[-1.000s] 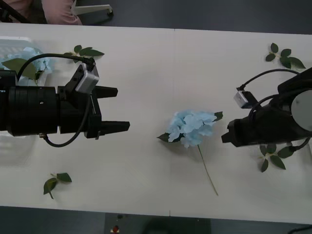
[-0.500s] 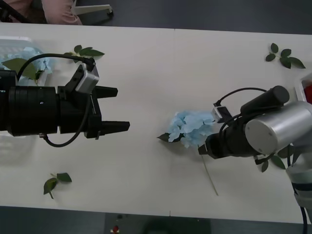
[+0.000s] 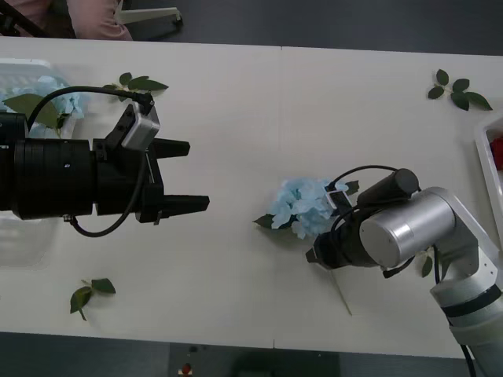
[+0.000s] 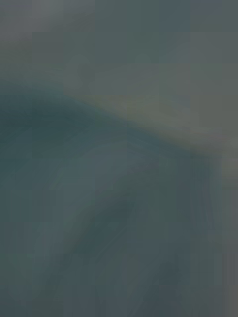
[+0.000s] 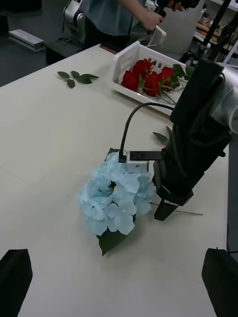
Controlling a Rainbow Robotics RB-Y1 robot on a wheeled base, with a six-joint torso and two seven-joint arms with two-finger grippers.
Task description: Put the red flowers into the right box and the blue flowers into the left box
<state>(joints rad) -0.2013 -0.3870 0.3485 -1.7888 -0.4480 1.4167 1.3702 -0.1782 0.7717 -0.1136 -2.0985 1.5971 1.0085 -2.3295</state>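
The white table [image 3: 236,118] carries everything. At its far left, the left box [image 3: 23,75] already holds a blue flower [image 3: 55,98]. Beside it the left gripper [image 3: 179,174] hovers idle above the table, fingers spread wide and empty. A loose hydrangea [image 3: 306,206] lies mid-table, its stem [image 3: 339,294] trailing toward the near edge. The right gripper [image 5: 166,207] is down at the stem just below the head; I cannot tell how far its fingers are apart. At the far right, the right box [image 5: 134,52] holds red roses [image 5: 146,79]. The likely trouble: the thin stem lies flat, so the fingers could scrape the table, slip off, or pinch petals and drag the head.
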